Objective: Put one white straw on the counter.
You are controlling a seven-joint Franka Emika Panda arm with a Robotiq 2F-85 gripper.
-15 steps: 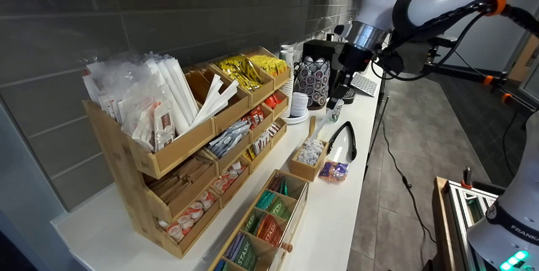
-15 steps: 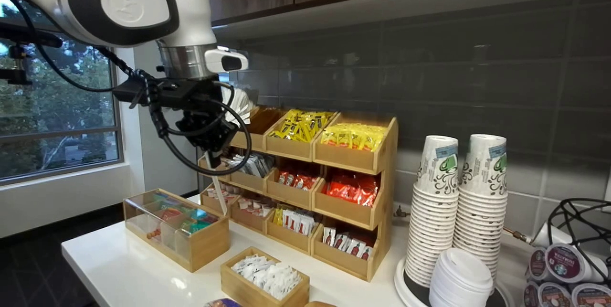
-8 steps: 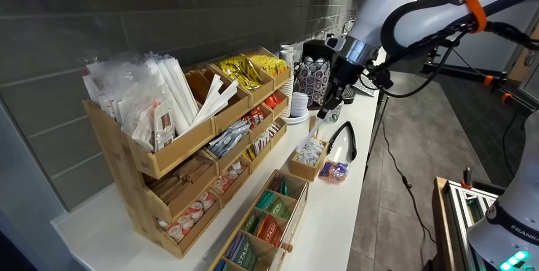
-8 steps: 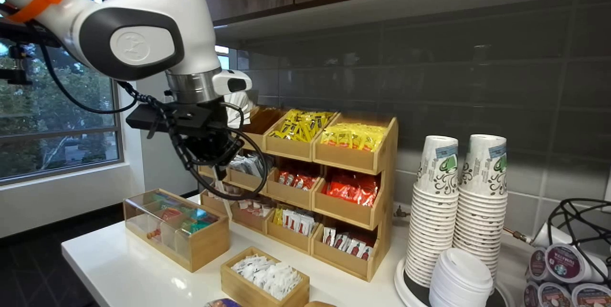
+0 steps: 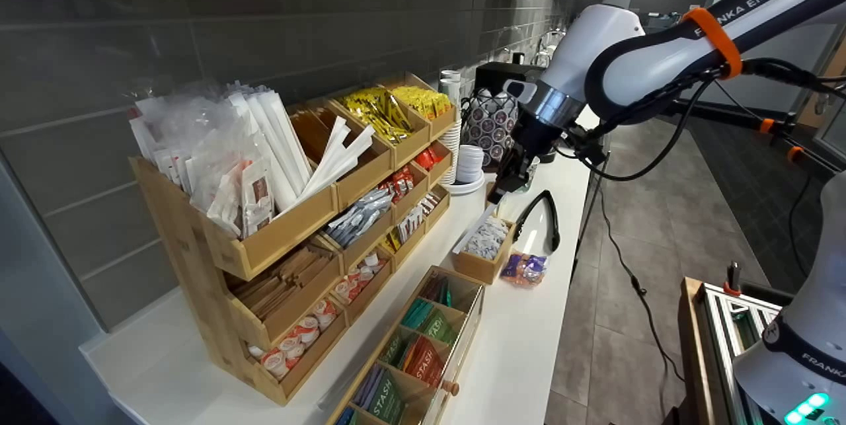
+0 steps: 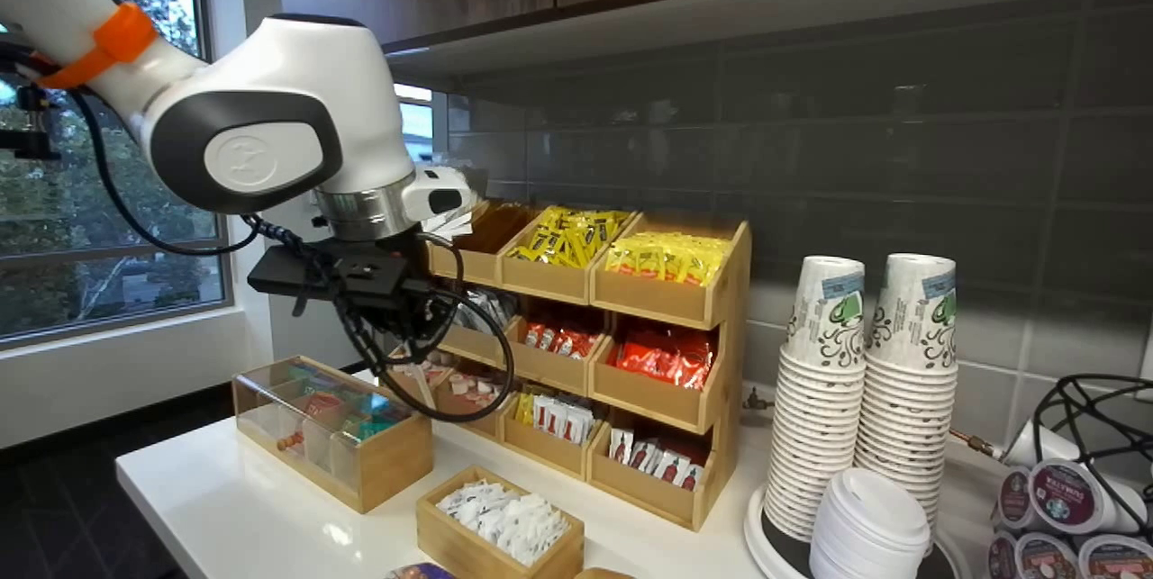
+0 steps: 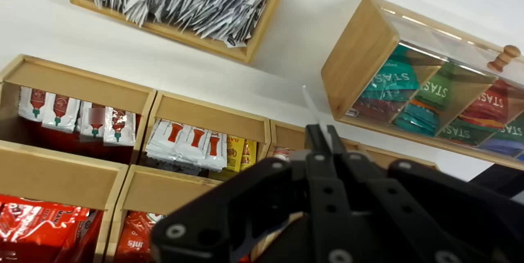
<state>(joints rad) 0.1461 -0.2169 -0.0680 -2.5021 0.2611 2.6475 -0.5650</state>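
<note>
The fingers (image 7: 314, 138) are together, clamped on the white straw (image 7: 314, 109), apparently near one end; in the wrist view its free end sticks out past their tips, and no second straw shows between them. In an exterior view the straw slants down from the fingers, its low end lined up with a corner of the wooden packet box (image 5: 474, 268). The wrist view sets that end apart from the box, over the gap that box, lidded tea box (image 7: 358, 56) and tiered wooden rack (image 5: 188, 279) leave between them. Whether it touches the desk (image 5: 515, 339) cannot be told; it looks to be above it.

What has just changed is height: over the last second the robot arm (image 6: 360, 84) has come down in both exterior views, and the straw's free end, seen against the white packets (image 5: 488, 240) a second ago, now lies past them toward the tea box. The grasp has stayed put. For the task this reads as the lowering step, with carrying mostly done and release still to come.

The straw's tilt is the likely trouble: the free end should meet the desk first, and something so thin may pivot or skid into the tea box or rack. Levelling it, then descending further before the fingers part, seems sounder.
</note>
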